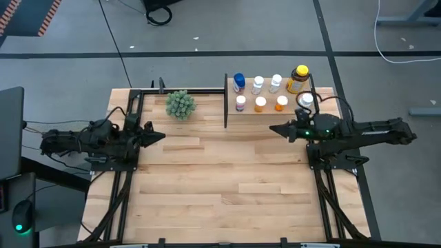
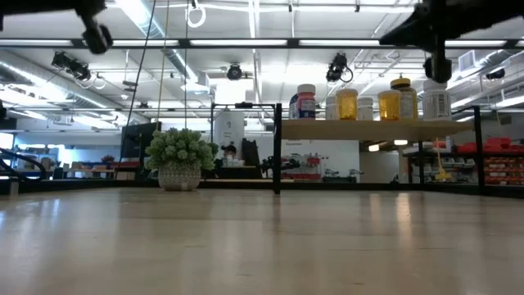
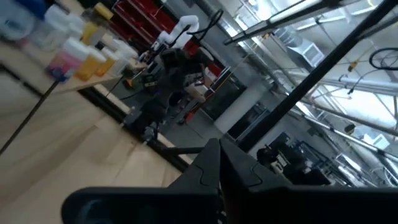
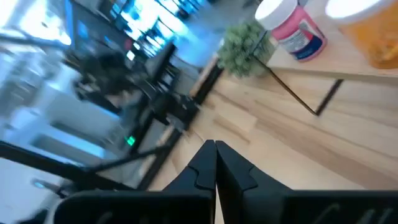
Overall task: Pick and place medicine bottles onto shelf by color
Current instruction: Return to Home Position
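The medicine bottles all stand on the shelf at the table's far right. Its back row holds a blue bottle, two white ones and a larger amber bottle with a yellow cap. In front stand a pink-labelled bottle, two orange ones and a white one. The low view shows them lined along the shelf board. My left gripper hovers shut over the table's left side. My right gripper hovers shut just in front of the shelf. Neither holds anything.
A green spiky plant in a pot stands on the table's far side, left of the shelf's black upright divider. The slatted wooden tabletop stretches bare between the arms and toward the near edge.
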Tool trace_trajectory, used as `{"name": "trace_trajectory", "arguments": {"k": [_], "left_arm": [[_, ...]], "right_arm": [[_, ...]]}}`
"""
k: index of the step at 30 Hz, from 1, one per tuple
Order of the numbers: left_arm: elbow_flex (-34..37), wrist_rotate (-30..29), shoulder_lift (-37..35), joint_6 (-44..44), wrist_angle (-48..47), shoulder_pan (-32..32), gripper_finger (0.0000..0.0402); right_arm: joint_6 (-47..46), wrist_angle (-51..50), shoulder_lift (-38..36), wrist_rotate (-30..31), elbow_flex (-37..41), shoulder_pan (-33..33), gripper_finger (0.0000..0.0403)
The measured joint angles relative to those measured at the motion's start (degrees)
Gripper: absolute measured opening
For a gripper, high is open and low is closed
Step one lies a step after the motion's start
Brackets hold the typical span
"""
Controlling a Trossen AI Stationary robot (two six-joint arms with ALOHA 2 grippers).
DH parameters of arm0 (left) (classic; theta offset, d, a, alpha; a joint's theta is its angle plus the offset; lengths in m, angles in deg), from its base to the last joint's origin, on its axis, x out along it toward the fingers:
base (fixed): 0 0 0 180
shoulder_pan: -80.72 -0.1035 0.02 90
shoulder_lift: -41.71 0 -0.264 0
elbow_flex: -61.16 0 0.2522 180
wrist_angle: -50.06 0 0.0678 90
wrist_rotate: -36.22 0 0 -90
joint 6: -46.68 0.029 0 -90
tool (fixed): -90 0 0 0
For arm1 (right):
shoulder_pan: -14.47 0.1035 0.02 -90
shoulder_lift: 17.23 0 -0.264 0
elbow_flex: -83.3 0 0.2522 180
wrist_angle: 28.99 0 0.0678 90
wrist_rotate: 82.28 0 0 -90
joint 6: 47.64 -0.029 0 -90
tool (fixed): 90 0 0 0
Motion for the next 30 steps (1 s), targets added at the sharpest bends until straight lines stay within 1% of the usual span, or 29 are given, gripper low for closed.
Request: {"name": "trace_trajectory", "arguments": {"k": [4,10,18,20,22,25,30], "left_arm": [[5.33,0.05,-6.14,-3.08,1.01,-0.58,0.0003],[12.84,0.03,-15.03,-9.03,3.11,-2.06,0.0003],[17.79,0.51,-15.07,-13.42,4.84,-2.77,0.0002],[19.05,0.81,-15.04,-14.36,6.06,-2.77,0.0002],[20.81,1.20,-15.00,-14.86,5.96,-2.77,0.0002],[21.00,1.29,-14.95,-13.87,3.67,-3.02,0.0002],[21.00,1.43,-14.89,-13.09,2.98,-5.05,0.0002]], "right_arm": [[-0.34,9.34,-4.71,0.65,7.89,0.00,0.0007],[-4.12,18.77,-9.08,0.65,17.23,-0.02,0.0006],[-7.16,29.84,-13.07,1.13,28.06,-0.02,0.0006],[-6.83,27.51,-13.19,1.16,28.12,-0.12,0.0006],[-4.76,27.40,-12.93,1.16,28.12,-0.35,0.0006],[-2.56,27.44,-12.92,1.15,28.12,-0.70,0.0006],[-0.79,26.64,-12.92,1.04,28.12,-1.68,0.0006]]}}
